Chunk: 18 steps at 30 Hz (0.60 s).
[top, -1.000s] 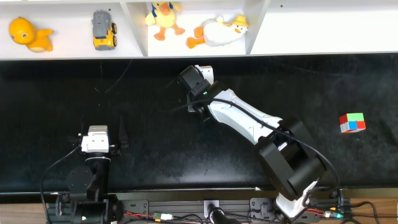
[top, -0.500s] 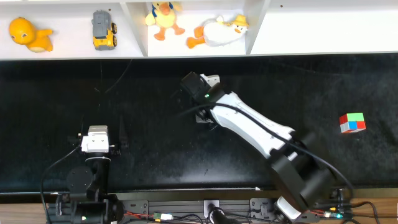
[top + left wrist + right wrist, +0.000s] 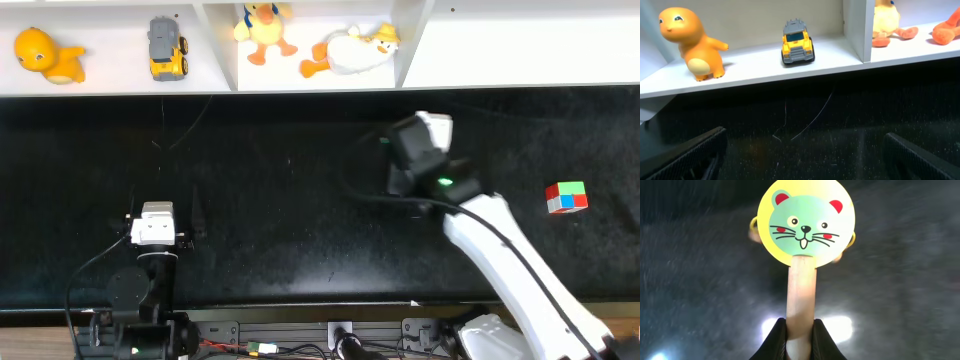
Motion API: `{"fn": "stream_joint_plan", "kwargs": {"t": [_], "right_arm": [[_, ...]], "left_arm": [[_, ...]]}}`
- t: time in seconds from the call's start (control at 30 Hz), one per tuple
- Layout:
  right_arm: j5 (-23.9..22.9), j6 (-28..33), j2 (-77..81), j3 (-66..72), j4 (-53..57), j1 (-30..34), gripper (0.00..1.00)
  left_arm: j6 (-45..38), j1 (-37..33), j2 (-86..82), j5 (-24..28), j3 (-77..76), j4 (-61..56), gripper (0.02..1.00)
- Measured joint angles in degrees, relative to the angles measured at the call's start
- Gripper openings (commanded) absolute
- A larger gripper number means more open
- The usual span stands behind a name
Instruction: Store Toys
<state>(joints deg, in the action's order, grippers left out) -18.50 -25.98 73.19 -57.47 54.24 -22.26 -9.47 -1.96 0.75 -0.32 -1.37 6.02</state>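
While the left gripper (image 3: 802,155) is sitting well back from the shelf (image 3: 852,30), fingers spread wide on nothing, the right gripper (image 3: 800,330) is hovering nearer the shelf's front edge, over the dark table. Its fingers are clamping the foot of the wooden handle (image 3: 801,280) of a cat-faced rattle (image 3: 805,222). It's looking light and rigid, and the smooth stick could swivel, so that low, firm pinch is suiting it. Beyond, the shelf is holding an orange figure (image 3: 690,42), a toy truck (image 3: 797,42) and a plush duck (image 3: 262,28).
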Motion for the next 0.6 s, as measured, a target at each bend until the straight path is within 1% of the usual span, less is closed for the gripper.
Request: {"fn": "stream_joint_plan", "kwargs": {"t": [0.1, 0.2, 0.3, 0.4, 0.6], "right_arm": [[0.50, 2.82, -2.75, 0.00, -0.31, 6.12, 0.042], [2.16, 6.45, -2.95, 0.00, -1.16, 11.87, 0.045], [4.20, 10.19, -1.88, 0.02, -3.23, 15.63, 0.045], [5.53, 13.44, -0.17, 0.02, -6.08, 17.68, 0.049], [7.48, 19.98, 4.72, -1.16, -8.28, 18.05, 0.047]], "left_arm": [[0.02, 0.00, 0.00, 0.02, 0.00, -0.02, 0.998], [0.00, 0.00, 0.00, 0.02, 0.00, 0.00, 0.998], [0.00, 0.00, 0.00, 0.00, 0.00, 0.00, 0.998], [0.00, 0.00, 0.00, 0.02, 0.00, 0.00, 0.998], [0.00, 0.00, 0.00, 0.00, 0.00, 0.00, 0.998]]}}
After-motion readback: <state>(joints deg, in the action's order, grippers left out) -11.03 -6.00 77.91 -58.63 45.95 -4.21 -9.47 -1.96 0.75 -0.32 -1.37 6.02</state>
